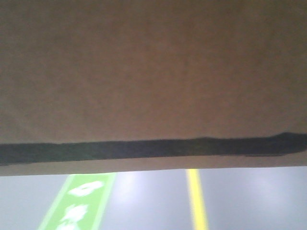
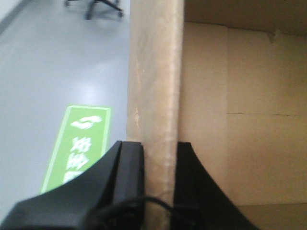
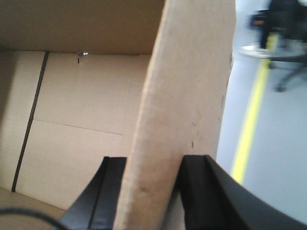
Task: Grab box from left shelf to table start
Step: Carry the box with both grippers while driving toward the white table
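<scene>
Cardboard box (image 1: pixel 153 72) sits up off the floor (image 1: pixel 249 201), filling the front view, your left end effector (image 2: pixel 159 177) and right end effector (image 3: pixel 153 187) each pinching a side wall. Move both level, in step, so nothing tears.

Box between two grippers, above the floor

The box (image 1: pixel 153 72) fills the upper part of the front view, with the floor (image 1: pixel 148 201) below and beyond it. The left gripper (image 2: pixel 158 155) straddles the box's left wall, one finger outside and one inside. The right gripper (image 3: pixel 151 170) straddles the right wall likewise. A floor sign (image 1: pixel 76 201) lies left of the box and a floor line (image 1: pixel 196 201) right of it. A chair (image 2: pixel 98 7) stands farther off beyond the sign.
</scene>
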